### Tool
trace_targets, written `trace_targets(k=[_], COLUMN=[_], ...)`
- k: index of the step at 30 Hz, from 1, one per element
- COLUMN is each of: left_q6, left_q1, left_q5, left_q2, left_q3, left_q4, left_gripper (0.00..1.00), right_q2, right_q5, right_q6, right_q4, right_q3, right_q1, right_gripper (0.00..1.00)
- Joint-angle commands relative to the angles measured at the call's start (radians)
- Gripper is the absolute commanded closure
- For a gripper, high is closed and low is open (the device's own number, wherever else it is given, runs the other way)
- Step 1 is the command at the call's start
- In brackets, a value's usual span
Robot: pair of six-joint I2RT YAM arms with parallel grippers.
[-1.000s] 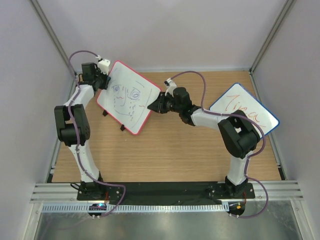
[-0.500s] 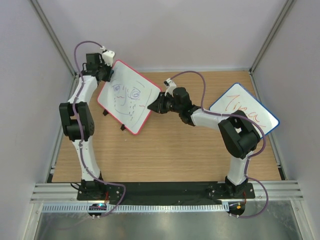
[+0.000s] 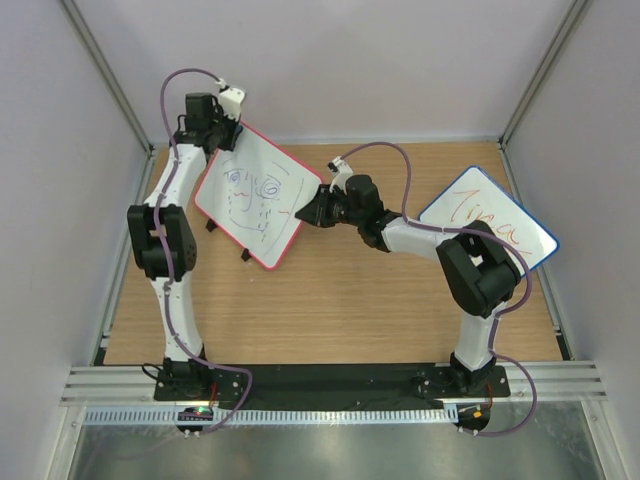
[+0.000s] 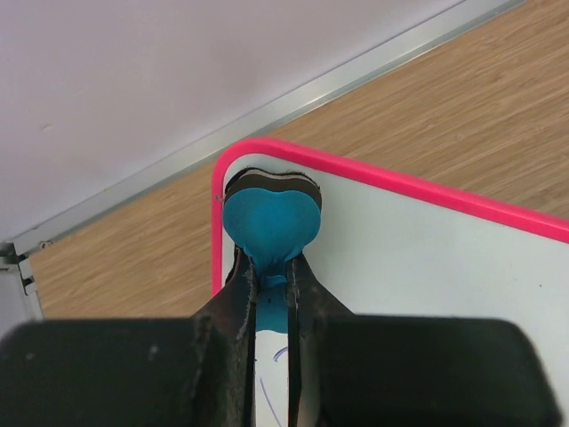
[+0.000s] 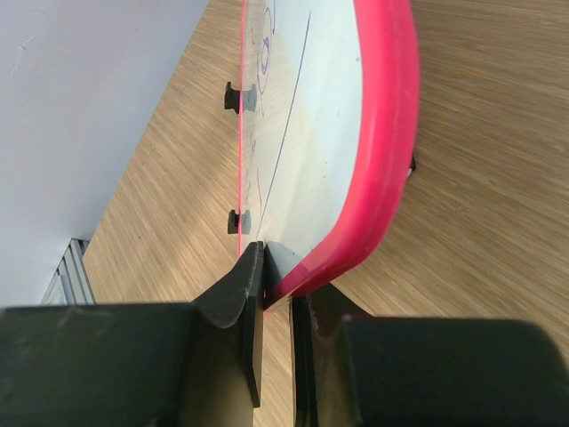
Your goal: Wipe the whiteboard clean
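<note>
The whiteboard (image 3: pixel 258 195), white with a pink-red frame, carries a purple and red face scribble and is held tilted above the table. My right gripper (image 3: pixel 308 210) is shut on its right corner; in the right wrist view the fingers clamp the pink frame edge of the whiteboard (image 5: pixel 320 151) at the gripper (image 5: pixel 277 285). My left gripper (image 3: pixel 222 135) is at the board's far corner, shut on a blue heart-shaped eraser (image 4: pixel 269 218). In the left wrist view the eraser lies against the whiteboard (image 4: pixel 427 258) just inside the frame's rounded corner, ahead of the gripper (image 4: pixel 271 285).
A blue-framed board (image 3: pixel 487 222) with orange writing lies at the table's right edge, partly under the right arm. Grey walls with metal posts close in the wooden table (image 3: pixel 330 300) at the back and sides. Two black feet (image 5: pixel 236 96) stick out from the whiteboard's back.
My left arm has stretched farther back, carrying the eraser from the board's upper left edge up to its far corner. The right gripper and the whiteboard have stayed in place.
</note>
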Motion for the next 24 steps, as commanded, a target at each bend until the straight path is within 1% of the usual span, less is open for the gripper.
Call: trace_targets(k=[1, 8, 12, 15, 19, 24], left_q6=[0.014, 0.113, 0.182, 0.199, 0.179, 0.148], left_q1=[-0.012, 0.052, 0.055, 0.055, 0.049, 0.003], left_q5=[0.046, 0.034, 0.031, 0.035, 0.052, 0.083], left_q2=[0.016, -0.076, -0.119, -0.13, -0.138, -0.176], left_q3=[-0.102, -0.306, -0.418, -0.455, -0.426, -0.345], left_q4=[-0.074, -0.095, -0.117, -0.118, -0.118, -0.13], left_gripper=[1.0, 1.0, 1.0, 1.0, 1.0, 1.0], right_q2=[-0.014, -0.022, -0.02, -0.02, -0.023, -0.031], right_q5=[-0.007, -0.009, -0.009, -0.009, -0.006, 0.002], right_q6=[-0.189, -0.189, -0.189, -0.187, -0.186, -0.192], right_q4=[-0.111, -0.1, -0.094, -0.094, -0.092, -0.103], right_q3=[-0.001, -0.017, -0.024, -0.026, -0.028, -0.023], right_q1=[0.032, 0.032, 0.032, 0.032, 0.032, 0.033], right_gripper=[0.99, 0.99, 0.99, 0.99, 0.99, 0.99])
